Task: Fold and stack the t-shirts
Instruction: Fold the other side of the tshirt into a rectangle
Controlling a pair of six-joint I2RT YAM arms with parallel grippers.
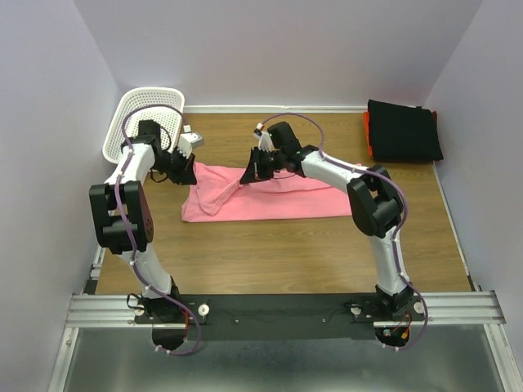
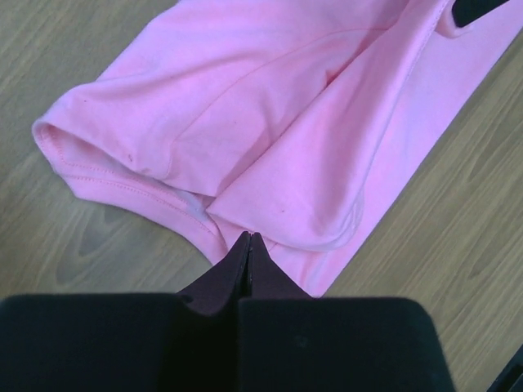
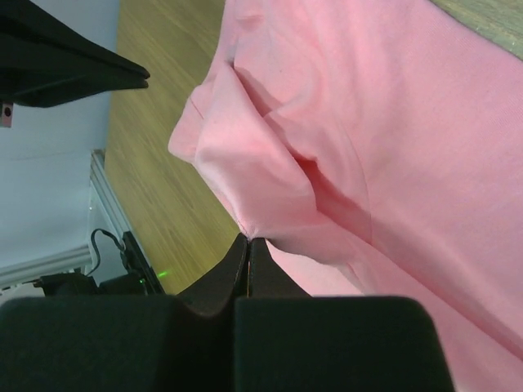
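Left gripper (image 2: 249, 238): shut and empty by pink shirt (image 2: 270, 122) hem, centre-left | right gripper (image 3: 248, 240): clamped on its bunched cloth, centre | black shirt (image 1: 402, 129): upper right

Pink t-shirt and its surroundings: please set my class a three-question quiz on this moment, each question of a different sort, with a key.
1. True or false: the pink t-shirt already lies on the black t-shirt.
2. Where is the black t-shirt? A: folded, at the table's far right corner; B: beneath the pink one; C: hanging in the air.
3. Fill in: the right arm's jaws are ___ on pink cloth.
Key: 1 false; 2 A; 3 shut.
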